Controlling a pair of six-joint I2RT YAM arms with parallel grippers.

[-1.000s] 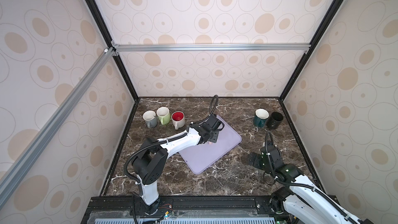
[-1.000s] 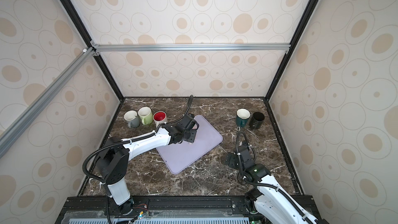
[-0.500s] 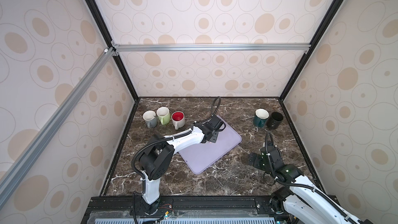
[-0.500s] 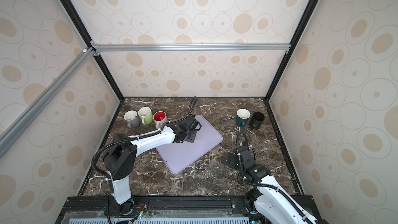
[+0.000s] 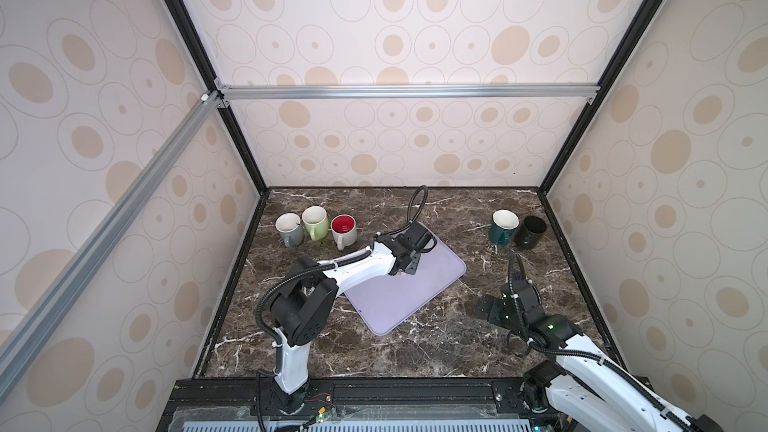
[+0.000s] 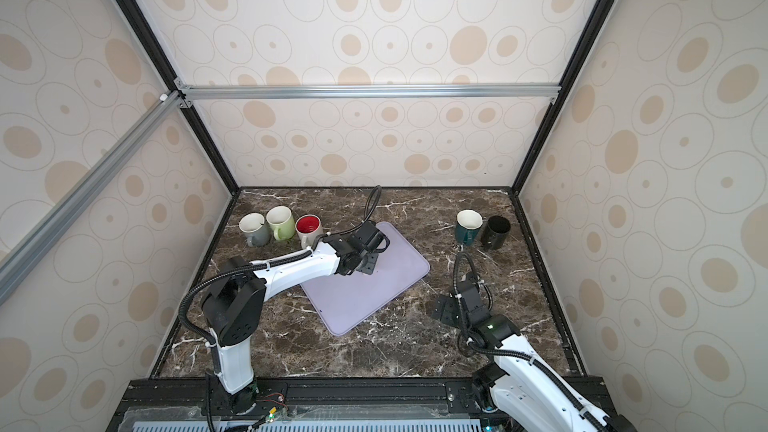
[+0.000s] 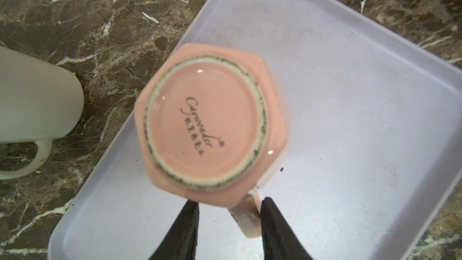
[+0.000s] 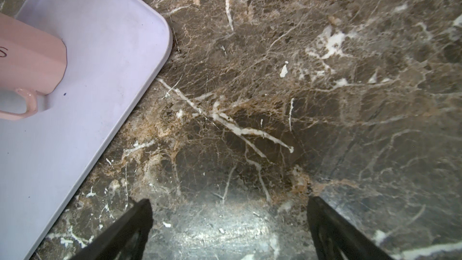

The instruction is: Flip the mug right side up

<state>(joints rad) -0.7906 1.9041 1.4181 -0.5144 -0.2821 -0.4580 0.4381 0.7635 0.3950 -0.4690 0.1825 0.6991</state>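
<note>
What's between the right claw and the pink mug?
Nothing loose: from the right claw, bare marble table, then open tray floor up to the pink mug. Shows in the right wrist view.

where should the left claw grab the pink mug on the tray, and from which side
Likely the handle, from above, on the side of the left claw. The pink mug stands base-up on the tray, and its handle juts out sideways as a thin strap, between the claw's open jaws.

The white-and-black left arm is reaching forward, pointing its black left gripper down, jaws partly apart; the matching right arm is holding its black right gripper low, jaws spread wide.
</note>
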